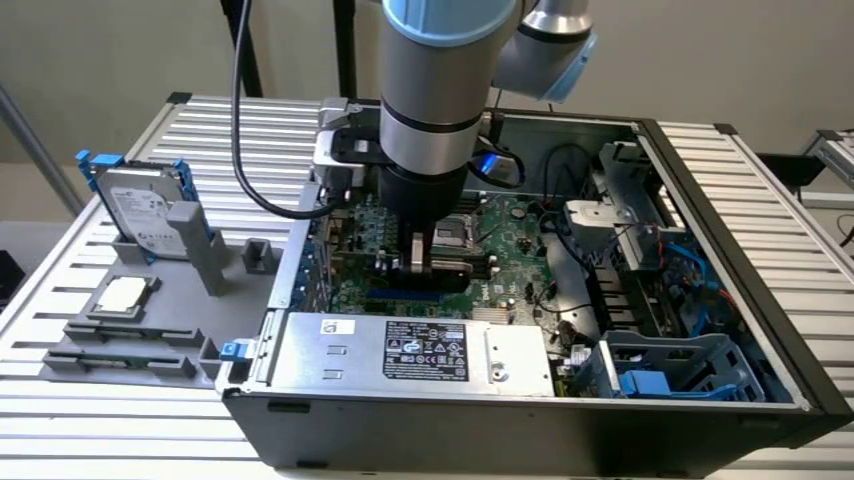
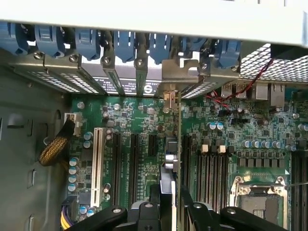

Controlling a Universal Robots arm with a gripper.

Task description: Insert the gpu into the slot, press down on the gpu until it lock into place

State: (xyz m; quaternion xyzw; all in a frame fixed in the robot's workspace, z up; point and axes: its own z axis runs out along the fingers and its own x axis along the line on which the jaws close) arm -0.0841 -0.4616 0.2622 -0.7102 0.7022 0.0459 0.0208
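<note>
Inside the open PC case (image 1: 534,435), low over the motherboard (image 1: 514,245): gripper (image 2: 169,204) is clamped on the gpu (image 2: 178,139), one finger (image 2: 195,211) on each face of the card near its top edge. That grip keeps the card on edge and vertical, which is what a straight push into the connector needs

Wrist view looks down the card, so it reads as a thin line. Its metal bracket (image 2: 169,79) sits at the rear expansion openings under the row of blue retention clips (image 2: 125,43), so it looks lined up end to end

In the exterior view the blue slot (image 1: 400,297) lies right under the card, part of it showing on that view's left. Card is at the slot, lower edge at or in it; can't tell if it is fully seated or latched

Black memory slots (image 2: 211,171) and CPU socket (image 2: 257,204) lie beside the card, untouched. Power supply (image 1: 414,350) sits close on the near side, leaving tight clearance for the arm. Hard drive (image 1: 140,210) is parked outside on the rack
</note>
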